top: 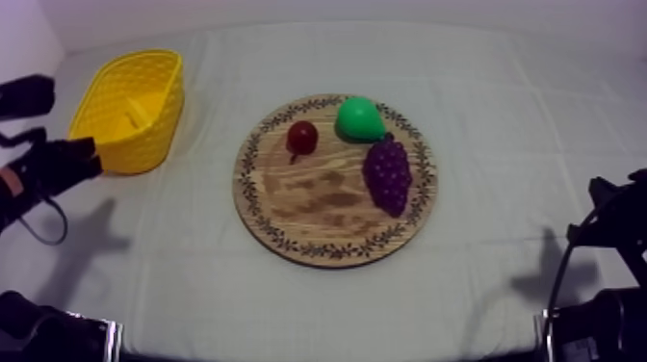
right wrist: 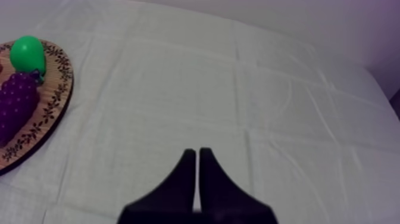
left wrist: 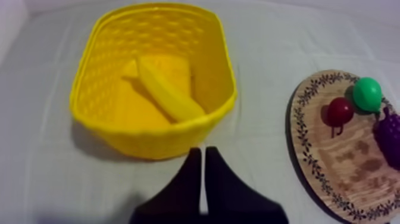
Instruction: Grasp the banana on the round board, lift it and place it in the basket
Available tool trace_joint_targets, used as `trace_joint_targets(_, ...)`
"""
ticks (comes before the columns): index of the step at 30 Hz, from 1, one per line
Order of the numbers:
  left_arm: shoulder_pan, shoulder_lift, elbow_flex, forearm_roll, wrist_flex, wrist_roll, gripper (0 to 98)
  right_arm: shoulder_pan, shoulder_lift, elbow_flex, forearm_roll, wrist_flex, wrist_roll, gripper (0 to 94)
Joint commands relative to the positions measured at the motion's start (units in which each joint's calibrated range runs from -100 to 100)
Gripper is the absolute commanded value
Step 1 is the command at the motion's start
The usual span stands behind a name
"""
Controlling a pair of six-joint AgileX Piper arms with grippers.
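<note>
Your left gripper [left wrist: 202, 152] has its two black fingers pressed together into a narrow wedge, pinching nothing. It hangs well above the cloth just in front of the near wall of the yellow basket [left wrist: 149, 142]; you cannot tell from here whether the tips touch that wall. Inside the basket, the banana [left wrist: 169, 95] lies on the floor at a slant, one end against the near right wall and the other pointing toward the far left. From above, the basket stands at the far left of the table [top: 501, 144], with your left arm [top: 48, 166] coming in just beside its near left corner. Your right gripper [right wrist: 194, 152] is likewise closed finger against finger with nothing in it. It hovers over bare grey-white cloth, well to the right of the round wooden board [top: 318, 207]. The board sits in the middle of the table, to the right of the basket and apart from it. On it, the green pear [top: 358, 118] rests at the far rim, the small red fruit [top: 302, 137] is just left of the pear, and the bunch of grapes [top: 387, 173] lies along the right side with its stem end just beside the pear.
</note>
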Motion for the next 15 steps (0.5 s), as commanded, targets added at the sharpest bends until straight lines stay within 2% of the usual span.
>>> trace_joint_targets(1, -0.5, -9.8, 4.8, 2.39, 1.2, -2.0, 0.1, 0.0, 0.0, 0.0, 0.0, 0.0, 0.0, 0.3)
trace_joint_targets(4, -2.6, -15.8, 6.9, 8.06, 4.7, -7.7, 0.1, 0.0, 0.0, 0.0, 0.0, 0.0, 0.0, 0.3)
trace_joint_targets(6, -4.0, -19.4, 7.8, 10.6, 7.7, -10.6, 0.1, 0.0, 0.0, 0.0, 0.0, 0.0, 0.0, 0.3)
trace_joint_targets(12, -8.3, -28.5, 10.1, 15.51, 14.9, -16.7, 0.1, 0.0, 0.0, 0.0, 0.0, 0.0, 0.0, 0.3)
trace_joint_targets(15, -9.6, -33.3, 12.0, 16.88, 17.2, -18.3, 0.1, 0.0, 0.0, 0.0, 0.0, 0.0, 0.0, 0.3)
